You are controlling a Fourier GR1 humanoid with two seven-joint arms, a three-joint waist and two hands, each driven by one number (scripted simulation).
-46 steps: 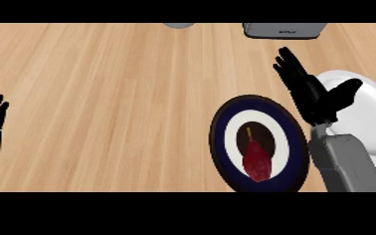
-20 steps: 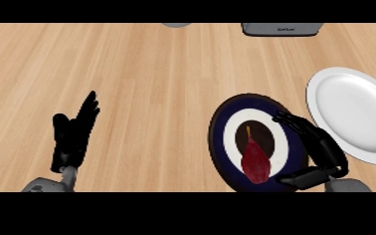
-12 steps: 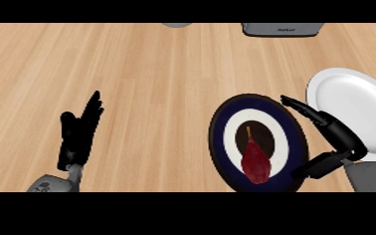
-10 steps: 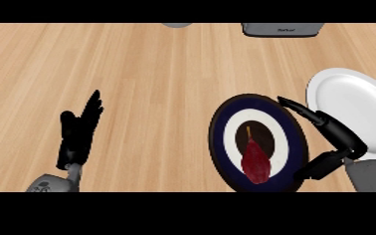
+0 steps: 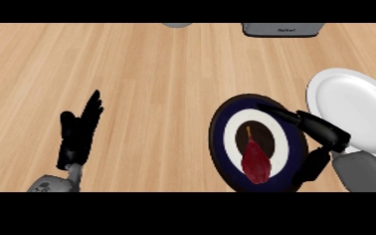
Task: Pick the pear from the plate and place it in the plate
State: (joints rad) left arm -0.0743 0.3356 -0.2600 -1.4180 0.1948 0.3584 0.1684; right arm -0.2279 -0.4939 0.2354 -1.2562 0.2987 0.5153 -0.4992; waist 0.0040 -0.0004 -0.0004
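Right hand [image 5: 325,133] nearer, pear [image 5: 255,162] lengthwise, stem away

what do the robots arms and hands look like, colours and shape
Both forearms are grey with smooth, rounded casings. The left forearm shows only as a small stub at the lower edge, and the right forearm as a broader block. Each ends in a matte black hand. The left hand and right hand have long slim fingers and a thumb. The left forearm has some small dark marks; no cables or sleeves are visible.
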